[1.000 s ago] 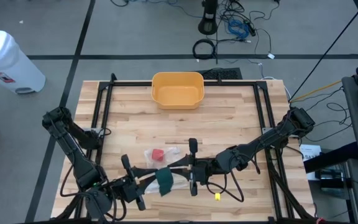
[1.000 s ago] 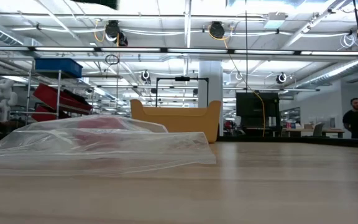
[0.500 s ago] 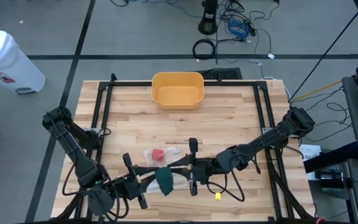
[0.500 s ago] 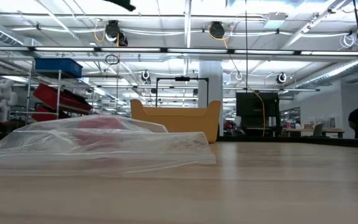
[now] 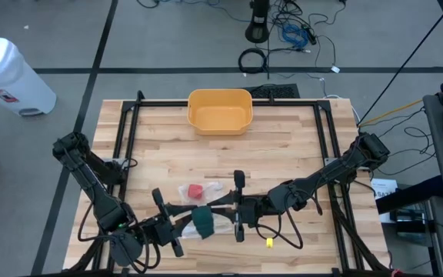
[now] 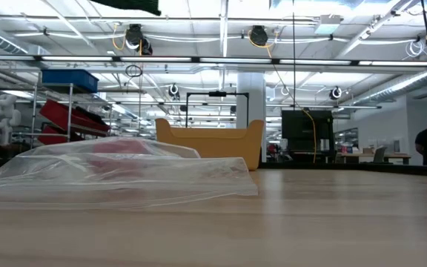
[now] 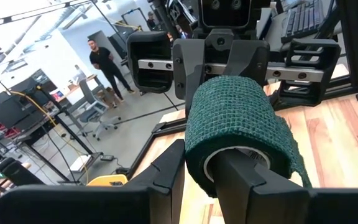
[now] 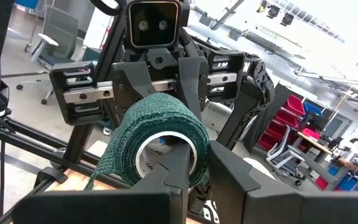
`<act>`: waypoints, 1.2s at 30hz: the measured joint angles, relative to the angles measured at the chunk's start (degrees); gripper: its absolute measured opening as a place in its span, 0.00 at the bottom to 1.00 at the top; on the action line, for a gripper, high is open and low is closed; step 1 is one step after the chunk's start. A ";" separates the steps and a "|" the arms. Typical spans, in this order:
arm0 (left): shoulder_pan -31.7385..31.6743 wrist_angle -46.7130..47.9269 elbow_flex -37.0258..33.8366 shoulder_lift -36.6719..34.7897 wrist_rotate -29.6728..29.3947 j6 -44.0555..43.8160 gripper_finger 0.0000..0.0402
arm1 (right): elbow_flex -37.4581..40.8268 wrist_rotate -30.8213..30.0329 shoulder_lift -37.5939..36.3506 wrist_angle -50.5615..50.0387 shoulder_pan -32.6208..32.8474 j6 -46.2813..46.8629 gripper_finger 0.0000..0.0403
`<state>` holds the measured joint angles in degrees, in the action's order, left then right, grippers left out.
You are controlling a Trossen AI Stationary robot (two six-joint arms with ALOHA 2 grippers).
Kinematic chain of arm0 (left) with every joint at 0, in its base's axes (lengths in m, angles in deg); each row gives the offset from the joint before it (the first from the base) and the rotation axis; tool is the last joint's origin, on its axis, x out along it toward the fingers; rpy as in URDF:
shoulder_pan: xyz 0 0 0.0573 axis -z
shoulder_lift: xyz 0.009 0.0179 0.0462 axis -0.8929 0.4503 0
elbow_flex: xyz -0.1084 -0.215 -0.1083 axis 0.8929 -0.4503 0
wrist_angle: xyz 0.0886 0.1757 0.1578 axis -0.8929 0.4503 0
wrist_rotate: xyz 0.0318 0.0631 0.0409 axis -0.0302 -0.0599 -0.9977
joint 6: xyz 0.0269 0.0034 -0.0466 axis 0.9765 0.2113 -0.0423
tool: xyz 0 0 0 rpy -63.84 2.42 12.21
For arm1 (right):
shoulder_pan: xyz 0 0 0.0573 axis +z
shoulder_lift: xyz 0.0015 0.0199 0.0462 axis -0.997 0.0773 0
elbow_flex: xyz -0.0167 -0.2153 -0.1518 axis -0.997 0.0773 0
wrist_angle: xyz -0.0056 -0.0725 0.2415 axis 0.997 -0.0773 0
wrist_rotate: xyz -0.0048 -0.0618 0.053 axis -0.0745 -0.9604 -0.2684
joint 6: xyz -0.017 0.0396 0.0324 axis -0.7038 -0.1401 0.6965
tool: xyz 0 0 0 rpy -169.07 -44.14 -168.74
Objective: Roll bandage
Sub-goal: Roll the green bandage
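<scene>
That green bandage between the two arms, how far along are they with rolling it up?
Mostly wound already: the green bandage forms a thick roll on its white core. In hand: the left gripper and right gripper each grip it from opposite sides, lifted above the table. Left: a short loose tail hangs off the roll and needs winding on.

Even, bright light falls from ceiling lamps (image 6: 258, 35), leaving only soft shadows on the table (image 5: 283, 146). The plastic bag (image 6: 124, 174) shows glare. In the wrist views the nearest fingers (image 7: 166, 180) blur, and the room behind looks washed out.
</scene>
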<state>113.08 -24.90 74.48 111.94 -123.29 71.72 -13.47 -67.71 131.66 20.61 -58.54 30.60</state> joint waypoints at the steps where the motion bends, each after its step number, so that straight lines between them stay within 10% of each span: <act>1: 0.00 0.01 0.00 0.00 -0.04 0.00 0.20 | 0.00 0.00 0.00 0.00 0.00 0.10 0.11; 25: 0.07 0.00 0.00 0.02 0.32 1.49 0.08 | 0.00 0.08 0.00 -0.09 0.04 0.33 0.11; 36: 0.00 0.07 0.00 0.02 0.25 0.42 0.19 | 0.00 0.09 0.00 0.04 0.00 0.33 0.11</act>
<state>113.08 -24.83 74.48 111.96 -123.04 72.14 -13.47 -67.62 131.66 20.65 -58.54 30.93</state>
